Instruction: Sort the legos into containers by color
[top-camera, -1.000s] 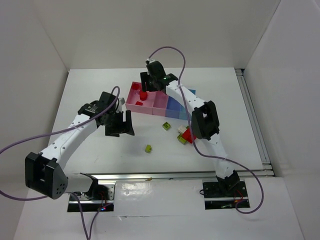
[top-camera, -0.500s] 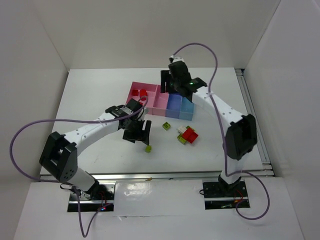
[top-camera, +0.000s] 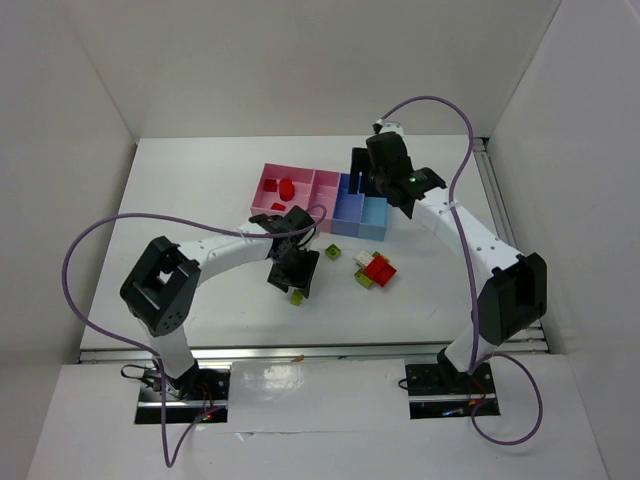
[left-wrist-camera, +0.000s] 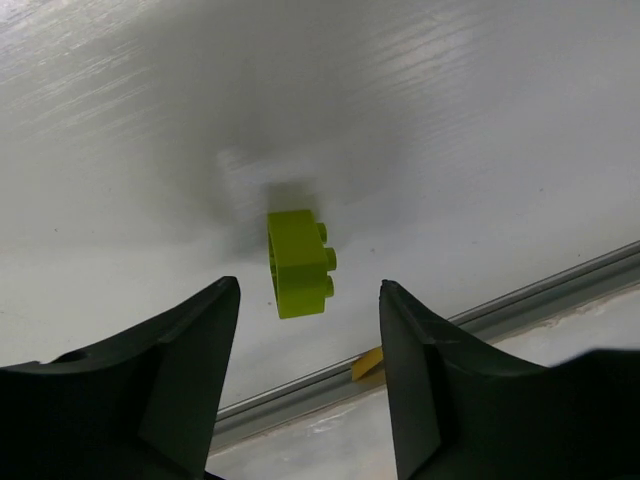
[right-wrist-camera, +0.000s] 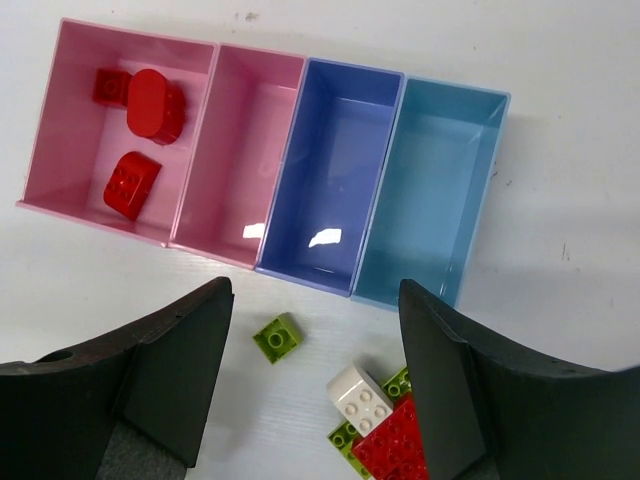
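The four joined bins stand at the back: wide pink (top-camera: 268, 196) holding three red legos (right-wrist-camera: 153, 104), narrow pink (right-wrist-camera: 245, 150), blue (right-wrist-camera: 335, 170), light blue (right-wrist-camera: 435, 180). My left gripper (top-camera: 293, 280) is open, just above a lone yellow-green brick (left-wrist-camera: 298, 262) lying on its side on the table. My right gripper (top-camera: 375, 180) is open and empty, hovering above the blue bins. A small yellow-green brick (right-wrist-camera: 278, 336) lies in front of the bins. A red, white and yellow-green cluster (right-wrist-camera: 385, 425) lies to its right.
A metal rail (left-wrist-camera: 520, 300) with a small yellow tab (left-wrist-camera: 366, 363) runs along the table's near edge. White walls close in the back and both sides. Purple cables (top-camera: 110, 235) loop from both arms.
My left gripper has swung right and forward to the lone yellow-green brick. My right gripper has moved right from over the pink bin to over the blue bins, leaving a red lego there.
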